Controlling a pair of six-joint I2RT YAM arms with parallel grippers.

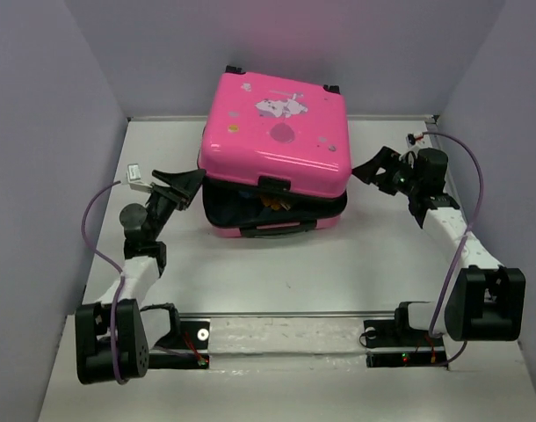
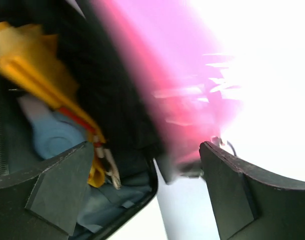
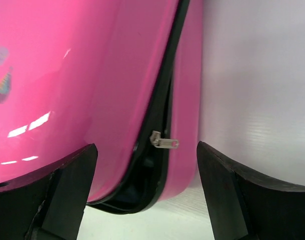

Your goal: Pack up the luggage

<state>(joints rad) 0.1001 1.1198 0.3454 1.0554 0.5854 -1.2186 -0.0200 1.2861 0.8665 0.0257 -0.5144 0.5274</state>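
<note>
The hot-pink hard-shell suitcase [image 1: 277, 123] with its white cartoon print lies flat on the white table [image 1: 277, 272]. Its long axis runs from near to far, with the small black wheels at the far end and the black handle [image 1: 277, 230] facing the arm bases. The lid sits ajar, gaping widest at the near left corner. The left arm reaches forward and inward. The left gripper [image 1: 191, 187] has its fingers spread wide and grips nothing, and the lid's open edge sits between the fingertips. Beyond the left finger, the dark lining holds a crumpled yellow-orange item [image 2: 27, 70] and a pale blue item [image 2: 52, 135]. The right arm bends inward toward the case's right side. The right gripper [image 1: 372, 167] is also spread wide and empty. The black zipper band [image 3: 162, 90] and a small silver zipper pull [image 3: 165, 142] lie between its fingertips, ahead of them.
</note>
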